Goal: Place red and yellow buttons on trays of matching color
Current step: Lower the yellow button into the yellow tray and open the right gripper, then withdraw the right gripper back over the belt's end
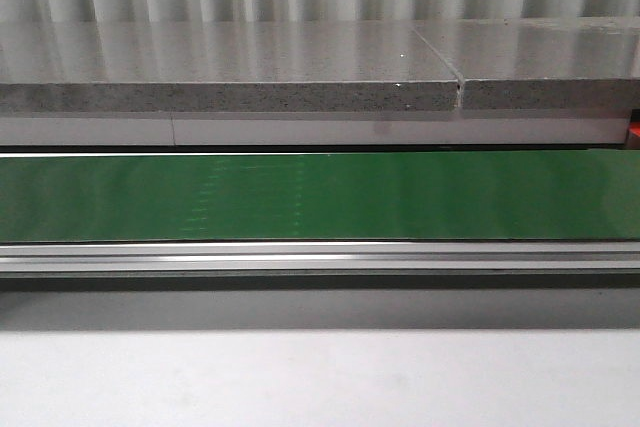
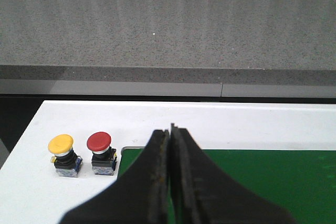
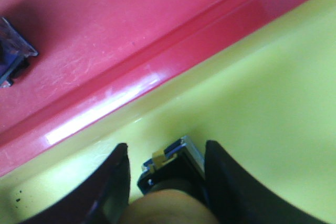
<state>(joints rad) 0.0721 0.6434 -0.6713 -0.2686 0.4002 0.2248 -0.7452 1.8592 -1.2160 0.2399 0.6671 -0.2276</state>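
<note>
Right wrist view: right gripper grips a yellow button between its fingers over the yellow tray (contact with the tray unclear); red tray adjoins. Left gripper is closed, empty; another yellow button and red button stand lower left on the white table.

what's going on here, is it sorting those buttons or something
Yes. The right gripper is over the yellow tray with a yellow button between its fingers; whether it is gripping or has let go is unclear. Part of another button already lies on the red tray beside it. The left gripper is shut and empty above the green conveyor belt, and a yellow button and a red button wait on the white surface nearby.
</note>
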